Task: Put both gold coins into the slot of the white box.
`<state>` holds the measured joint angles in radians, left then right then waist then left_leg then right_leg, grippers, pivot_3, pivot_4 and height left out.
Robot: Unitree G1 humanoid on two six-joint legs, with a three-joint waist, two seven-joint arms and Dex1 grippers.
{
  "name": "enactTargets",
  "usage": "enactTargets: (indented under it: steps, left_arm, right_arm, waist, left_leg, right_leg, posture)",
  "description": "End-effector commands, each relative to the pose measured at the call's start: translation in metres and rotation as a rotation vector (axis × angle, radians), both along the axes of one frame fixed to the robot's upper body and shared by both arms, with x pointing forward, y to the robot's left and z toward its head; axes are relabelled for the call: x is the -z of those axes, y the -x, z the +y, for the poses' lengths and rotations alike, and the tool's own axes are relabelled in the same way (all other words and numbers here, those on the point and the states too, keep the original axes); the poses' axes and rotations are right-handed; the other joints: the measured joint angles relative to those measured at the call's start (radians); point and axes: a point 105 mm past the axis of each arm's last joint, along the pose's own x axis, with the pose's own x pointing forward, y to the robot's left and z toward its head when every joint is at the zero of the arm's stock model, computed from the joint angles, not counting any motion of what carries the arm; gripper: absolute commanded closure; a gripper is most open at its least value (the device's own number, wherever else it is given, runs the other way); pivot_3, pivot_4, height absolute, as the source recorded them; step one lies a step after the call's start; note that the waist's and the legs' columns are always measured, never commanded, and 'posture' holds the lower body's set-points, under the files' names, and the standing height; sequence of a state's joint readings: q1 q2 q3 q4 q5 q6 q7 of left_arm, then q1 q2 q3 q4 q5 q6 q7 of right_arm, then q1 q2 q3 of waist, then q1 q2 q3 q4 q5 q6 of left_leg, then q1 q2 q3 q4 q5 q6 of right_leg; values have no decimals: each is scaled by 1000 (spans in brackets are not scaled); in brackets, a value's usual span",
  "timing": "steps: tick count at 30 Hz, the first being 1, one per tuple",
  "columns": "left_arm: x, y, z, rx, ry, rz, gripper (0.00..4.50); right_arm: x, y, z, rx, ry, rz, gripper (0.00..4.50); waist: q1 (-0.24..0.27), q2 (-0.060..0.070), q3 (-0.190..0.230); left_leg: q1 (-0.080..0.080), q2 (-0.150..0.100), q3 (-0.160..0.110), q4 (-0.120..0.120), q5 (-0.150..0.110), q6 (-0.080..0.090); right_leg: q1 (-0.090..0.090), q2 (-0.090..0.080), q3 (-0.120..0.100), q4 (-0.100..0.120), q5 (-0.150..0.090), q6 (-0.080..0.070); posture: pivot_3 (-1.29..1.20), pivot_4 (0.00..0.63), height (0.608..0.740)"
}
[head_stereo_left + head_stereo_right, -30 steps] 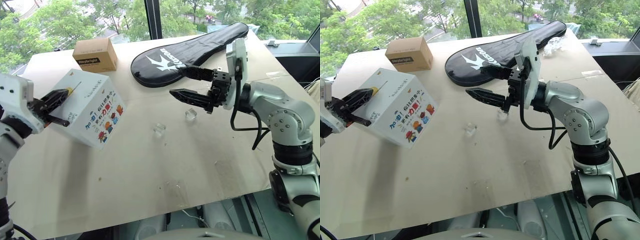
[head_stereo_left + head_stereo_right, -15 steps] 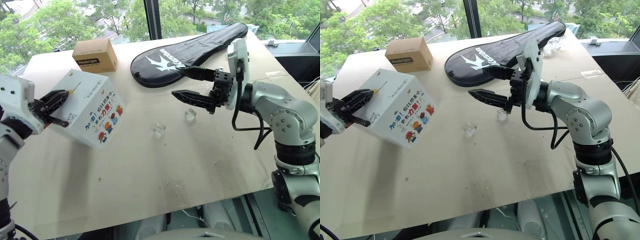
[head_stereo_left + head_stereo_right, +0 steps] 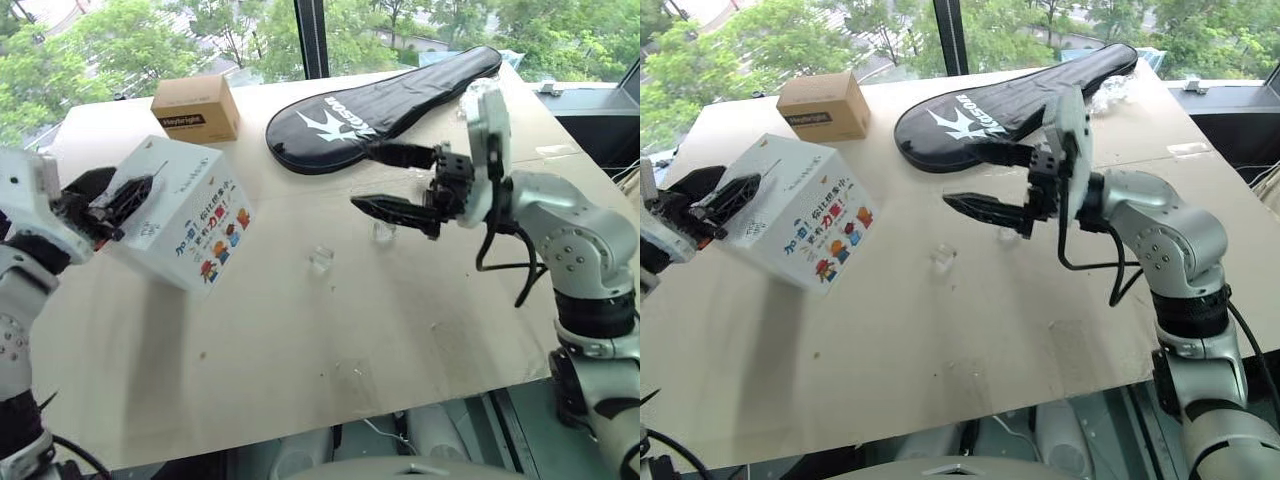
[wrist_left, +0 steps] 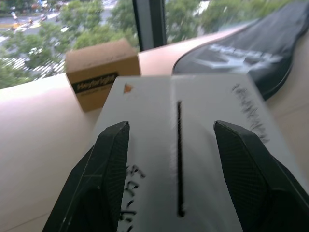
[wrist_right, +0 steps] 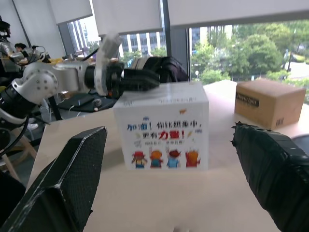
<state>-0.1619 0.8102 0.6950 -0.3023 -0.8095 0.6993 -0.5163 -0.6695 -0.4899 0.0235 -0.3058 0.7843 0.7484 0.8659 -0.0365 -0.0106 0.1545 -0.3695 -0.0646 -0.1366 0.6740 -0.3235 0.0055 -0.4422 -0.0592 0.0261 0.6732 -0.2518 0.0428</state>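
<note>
The white box [image 3: 190,225] stands on the table at the left, its cartoon-printed side facing the middle. Its slot [image 4: 179,159] is a thin dark slit in the handwritten top face. My left gripper [image 3: 112,192] hovers just over that face, open, with one finger on each side of the slit and nothing between them. My right gripper [image 3: 362,177] hangs above the table's middle, pointing towards the box, wide open and empty. From the right wrist view I see the box [image 5: 161,128] with the left gripper [image 5: 145,76] over its top. The gold coins are hidden.
A brown cardboard box [image 3: 195,107] sits behind the white box. A black racket bag [image 3: 380,105] lies across the back of the table. Two small clear plastic holders [image 3: 319,260] [image 3: 384,231] rest near the middle, below my right gripper.
My left gripper has opened over the slot, and the gold coin seen at its fingertips a second ago no longer shows. The right gripper stays open, nearly in place.
</note>
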Motion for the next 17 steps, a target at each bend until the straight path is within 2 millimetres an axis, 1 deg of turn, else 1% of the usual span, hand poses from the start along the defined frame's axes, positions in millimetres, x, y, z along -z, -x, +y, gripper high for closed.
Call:
enactTargets:
  steps: [1,2,4,5,6,7,9,11,12,13,15,17]
  left_arm:
    - [-20,29,-55,266,15,-82,1685]
    - [-12,39,-75,362,15,-49,1685]
    - [16,56,-108,478,-8,61,1685]
    - [32,62,-119,500,-2,117,1685]
    - [46,65,-126,487,-10,168,1685]
    - [63,66,-131,463,-16,226,1685]
    - [94,63,-130,369,-27,317,1685]
    - [114,64,-132,333,-51,345,1685]
    - [120,66,-134,329,-60,352,1685]
    - [126,66,-135,322,-55,347,1685]
    - [138,66,-133,292,-38,352,1685]
    - [148,65,-129,261,-56,357,1685]
  right_arm:
    - [5,1,-22,56,-4,-28,0]
    - [15,0,-31,85,3,-7,0]
    - [31,-1,-50,162,-22,3,0]
    - [40,0,-59,193,-23,7,0]
    - [52,1,-67,227,-3,22,0]
    - [67,3,-75,251,40,35,0]
    - [94,9,-87,286,115,51,0]
    - [111,13,-94,311,146,40,0]
    - [116,14,-95,317,152,34,0]
    - [125,14,-97,330,168,33,0]
    - [138,13,-100,355,178,47,0]
    - [146,11,-101,374,198,40,0]
  waist:
    - [-1,0,0]
    - [-2,0,0]
    - [-2,0,0]
    - [-2,0,0]
    - [-2,0,0]
    - [-1,0,0]
    - [0,0,0]
    - [1,1,0]
    - [1,1,0]
    - [1,1,1]
    - [2,2,1]
    - [3,2,1]
  left_leg:
    - [0,0,0,0,0,0]
    - [0,-1,0,0,0,0]
    - [0,-1,1,0,0,0]
    - [0,-1,2,0,0,0]
    - [1,-1,2,0,0,0]
    - [2,-1,3,-3,0,0]
    - [4,0,3,-3,0,0]
    - [11,0,7,-3,0,0]
    - [14,1,7,-3,0,0]
    - [21,1,9,-4,0,0]
    - [30,2,10,-5,-1,2]
    - [33,4,10,-5,-3,5]
  right_leg:
    - [0,-1,0,0,0,0]
    - [0,-2,0,-1,0,0]
    - [0,-3,0,-2,0,0]
    - [1,-3,0,-2,0,0]
    - [1,-2,0,-2,0,0]
    - [1,-2,1,-2,0,0]
    - [1,-1,2,0,0,0]
    - [5,0,5,4,0,0]
    - [8,1,6,4,0,0]
    - [15,2,7,3,0,0]
    - [26,4,8,-1,0,0]
    - [30,5,7,-5,0,0]
  posture:
    - [0,150,740]
    - [0,150,740]
    - [0,150,740]
    - [0,150,740]
    - [0,150,740]
    - [0,150,740]
    - [0,150,740]
    - [0,150,740]
    - [0,150,740]
    - [0,150,740]
    - [0,150,740]
    - [0,150,740]
